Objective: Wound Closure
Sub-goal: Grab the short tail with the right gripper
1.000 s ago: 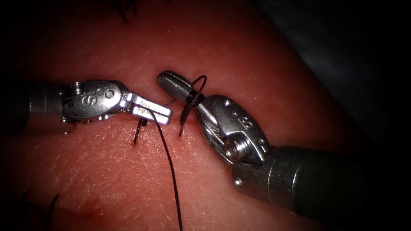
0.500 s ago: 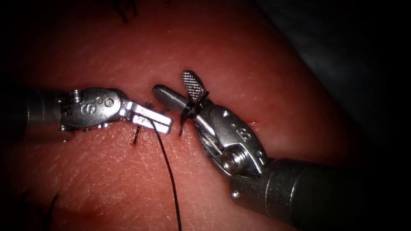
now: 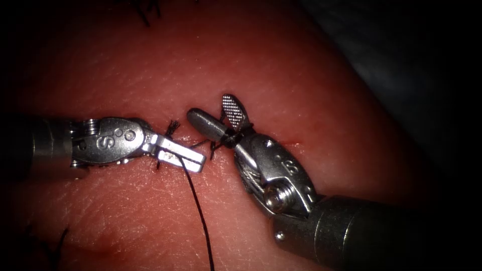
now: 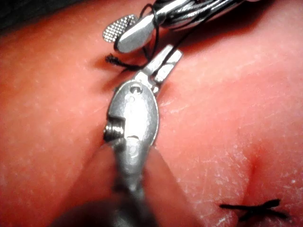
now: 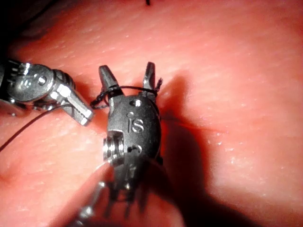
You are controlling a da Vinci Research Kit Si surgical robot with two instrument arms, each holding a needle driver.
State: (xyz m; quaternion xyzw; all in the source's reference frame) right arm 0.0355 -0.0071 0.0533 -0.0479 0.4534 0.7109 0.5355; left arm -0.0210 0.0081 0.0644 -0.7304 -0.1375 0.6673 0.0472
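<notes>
Black thread [image 3: 198, 211] pinched in left pincer [image 3: 188, 159] by cut [image 3: 291, 144]; right pincer [image 3: 213, 113] spread, thread looped round it, on tissue [image 3: 281, 65]

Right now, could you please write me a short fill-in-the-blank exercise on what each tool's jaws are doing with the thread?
1. The left tool has its jaws ____ on the thread.
2. The right tool has its jaws ____, with thread looped around their base.
3. The strand held by the left tool trails over the tissue toward the ____ edge of the endoscope view.
4. The left tool's tip lies to the ____ of the right tool's tip in the endoscope view.

Missing words: shut; open; bottom; left
</notes>
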